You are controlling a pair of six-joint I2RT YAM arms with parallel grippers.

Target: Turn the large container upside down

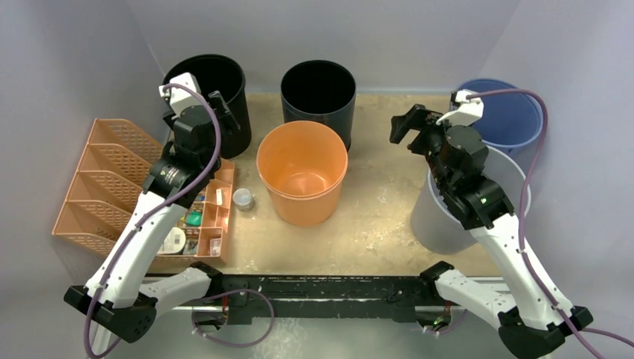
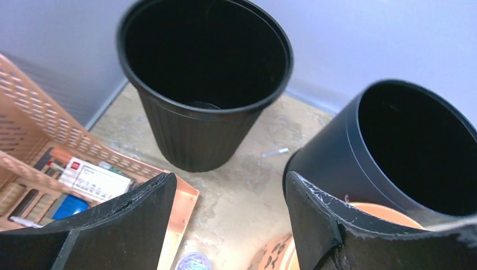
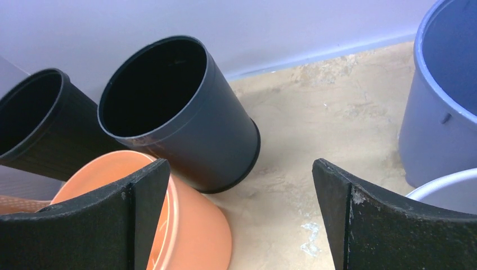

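An orange bucket (image 1: 302,172) stands upright and open in the middle of the table; it also shows in the left wrist view (image 2: 388,216) and the right wrist view (image 3: 197,236). My left gripper (image 1: 228,118) is open and empty, raised left of the bucket, in front of a black ribbed bin (image 1: 209,86). In its wrist view the left gripper (image 2: 229,180) has its jaws wide apart over bare table. My right gripper (image 1: 407,127) is open and empty, raised to the right of the bucket; its wrist view (image 3: 241,166) shows nothing between the jaws.
A smooth black bin (image 1: 318,93) stands behind the bucket. A blue bin (image 1: 508,116) and a grey bin (image 1: 434,217) stand at the right, under my right arm. An orange file rack (image 1: 105,179), a compartment tray (image 1: 213,224) and a small round jar (image 1: 242,199) lie at the left.
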